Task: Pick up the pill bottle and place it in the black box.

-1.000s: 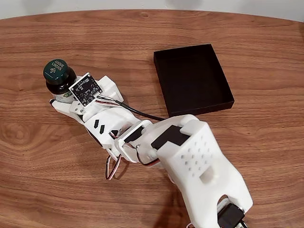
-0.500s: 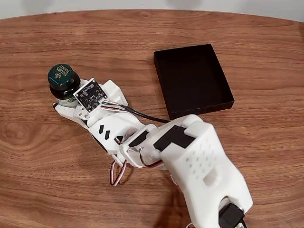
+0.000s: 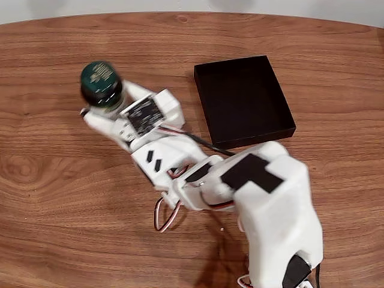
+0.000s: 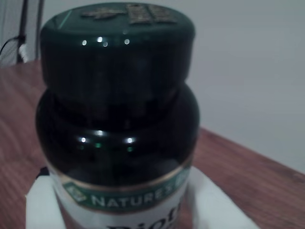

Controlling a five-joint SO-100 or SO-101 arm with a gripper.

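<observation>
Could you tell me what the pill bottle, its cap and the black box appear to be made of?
Pill bottle: glossy dark glass or plastic, with sharp light glints. Cap: smooth dark green plastic, probably, with raised lettering. Black box: matte, glare-free, thin-walled; cardboard or plastic.

A pill bottle [image 4: 116,129] stands upright and close to the lens in the wrist view, its dark green screw cap [image 4: 116,57] catching small glints of light. Below the dark shoulder runs a gold line, then a green band lettered "NATURE'S" on the white label. White fingers [image 4: 43,205] flank the bottle's lower body on both sides, touching it. Behind, a reddish-brown wooden table [image 4: 248,181] meets a pale grey wall [image 4: 248,71].
</observation>
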